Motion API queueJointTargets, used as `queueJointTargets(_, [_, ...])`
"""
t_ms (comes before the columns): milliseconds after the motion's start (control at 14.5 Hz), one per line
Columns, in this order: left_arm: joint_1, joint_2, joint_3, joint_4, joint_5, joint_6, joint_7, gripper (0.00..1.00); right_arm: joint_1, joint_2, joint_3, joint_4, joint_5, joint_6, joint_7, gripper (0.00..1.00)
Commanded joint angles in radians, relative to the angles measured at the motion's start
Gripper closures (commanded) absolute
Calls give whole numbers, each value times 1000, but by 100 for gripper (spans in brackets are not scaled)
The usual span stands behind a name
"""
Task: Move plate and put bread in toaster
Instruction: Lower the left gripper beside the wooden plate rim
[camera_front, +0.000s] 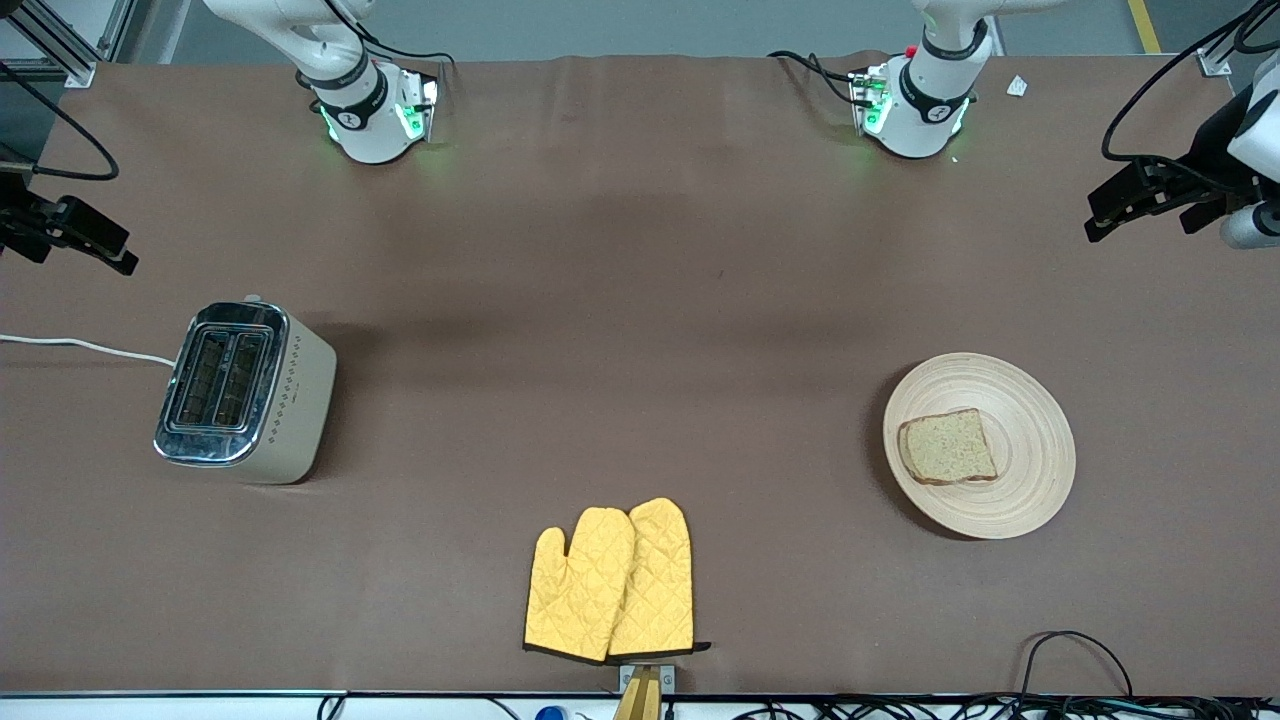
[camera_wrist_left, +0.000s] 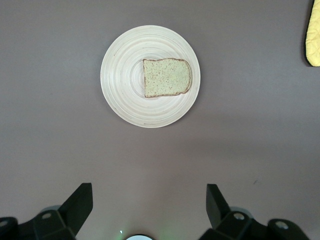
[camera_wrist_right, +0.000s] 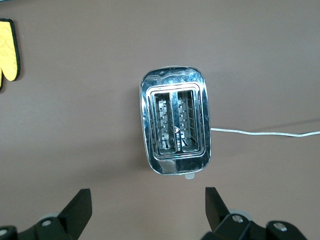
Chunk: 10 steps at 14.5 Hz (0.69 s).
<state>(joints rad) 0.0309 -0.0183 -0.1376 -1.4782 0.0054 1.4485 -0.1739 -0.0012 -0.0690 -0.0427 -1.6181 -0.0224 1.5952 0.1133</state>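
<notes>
The plate (camera_front: 1030, 480) lies on the brown table toward the left arm's end, with the bread (camera_front: 948, 447) flat on it. The toaster (camera_front: 245, 392) stands toward the right arm's end, both slots empty. My left gripper (camera_front: 1112, 212) hangs open and empty, high over the table's edge at the left arm's end. Its wrist view shows the plate (camera_wrist_left: 125, 95) and bread (camera_wrist_left: 166, 77) well clear of the fingers (camera_wrist_left: 80, 202). My right gripper (camera_front: 98, 250) hangs open and empty, high above the table near the toaster (camera_wrist_right: 175, 120), its fingers (camera_wrist_right: 77, 207) apart from it.
A pair of yellow oven mitts (camera_front: 612, 582) lies near the front edge, midway between toaster and plate. The toaster's white cord (camera_front: 80, 347) runs off the right arm's end of the table. Loose cables (camera_front: 1080, 650) lie at the front edge.
</notes>
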Motion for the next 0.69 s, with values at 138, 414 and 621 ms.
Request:
queueJointTargets(138, [4,5,1,22,4,-19,17,0,3,-11,3,-8,-4,8,16,0])
queueJointTargets(414, [43,110,1,70,-1,-17,36,0,3,-9,3,-9,-4,9,16,0])
queueJointTargets(621, [104,208,0,59,-45,35,74,0,4,-9,3,-8,-4,12,16,0])
